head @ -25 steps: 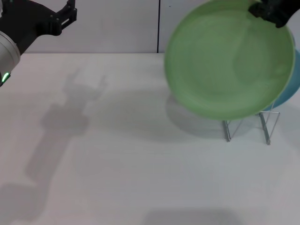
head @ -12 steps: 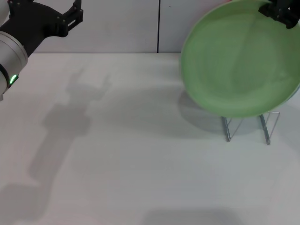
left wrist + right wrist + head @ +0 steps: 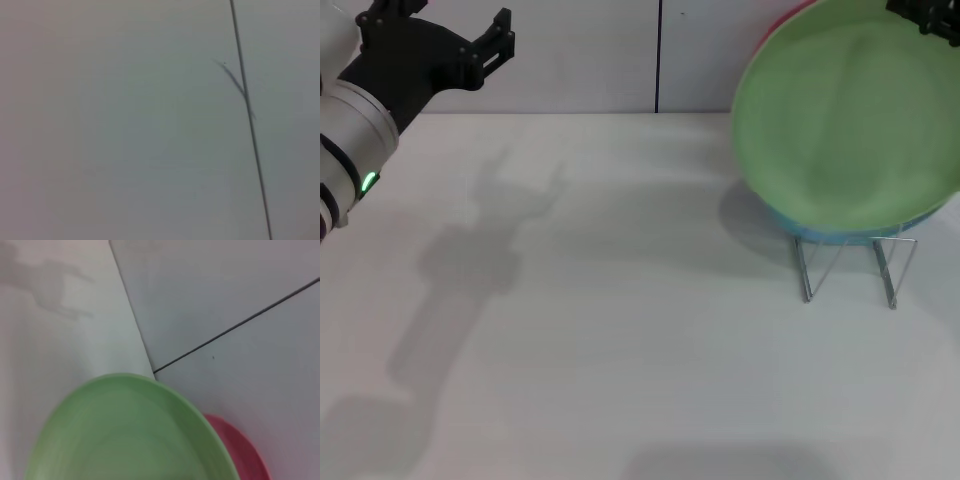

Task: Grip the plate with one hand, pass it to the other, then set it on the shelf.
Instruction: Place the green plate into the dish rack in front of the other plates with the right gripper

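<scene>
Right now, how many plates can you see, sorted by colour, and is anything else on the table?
Green plate: 1, held at its top edge by the right gripper
Turquoise plate: 1, a sliver behind the green one
Pink-red plate: 1, an edge behind the green one
Wire rack: 1
Total: 4 things; the left gripper is up at far left.

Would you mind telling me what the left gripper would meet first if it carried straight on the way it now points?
Probably the pale back wall: the black left gripper points up and away above the table, with nothing visible between, though depth is uncertain.
</scene>
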